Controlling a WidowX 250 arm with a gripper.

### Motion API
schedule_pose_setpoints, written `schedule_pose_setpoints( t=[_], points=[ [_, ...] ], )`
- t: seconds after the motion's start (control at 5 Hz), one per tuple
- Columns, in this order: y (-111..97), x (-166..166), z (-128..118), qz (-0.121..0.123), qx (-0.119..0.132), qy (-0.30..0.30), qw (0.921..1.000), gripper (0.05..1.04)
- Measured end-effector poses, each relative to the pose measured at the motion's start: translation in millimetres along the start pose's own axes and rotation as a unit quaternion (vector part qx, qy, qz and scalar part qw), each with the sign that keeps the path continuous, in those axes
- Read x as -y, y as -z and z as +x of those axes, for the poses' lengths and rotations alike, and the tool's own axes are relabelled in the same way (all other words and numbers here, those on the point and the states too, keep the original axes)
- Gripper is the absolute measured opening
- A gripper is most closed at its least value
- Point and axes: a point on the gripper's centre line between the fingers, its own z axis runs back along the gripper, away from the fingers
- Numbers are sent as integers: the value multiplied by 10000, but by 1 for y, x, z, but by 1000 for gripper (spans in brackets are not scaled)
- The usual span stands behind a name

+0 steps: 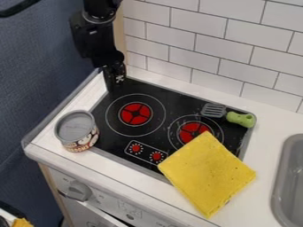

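While the black gripper (114, 85) is hanging over the stovetop's (168, 98) 10 o'clock corner, its opening impossible to tell, an open can (77, 132) is sitting at 9, a green-handled spatula (239, 119) is lying at 2, and a yellow cloth (207, 173) is overlapping the desk (259, 148) at 5.

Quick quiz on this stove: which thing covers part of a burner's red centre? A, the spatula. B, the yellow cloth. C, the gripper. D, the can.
B: a corner of the yellow cloth lies over the lower right part of the right burner's red centre.
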Motion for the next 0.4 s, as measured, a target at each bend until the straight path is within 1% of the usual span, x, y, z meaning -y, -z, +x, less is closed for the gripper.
schedule_pose_setpoints(
  t=[0.2,0.4],
  points=[
    [8,-5,3,142,99,25,9998,1000],
    [9,-6,28,443,230,49,9987,1000]
  ],
)
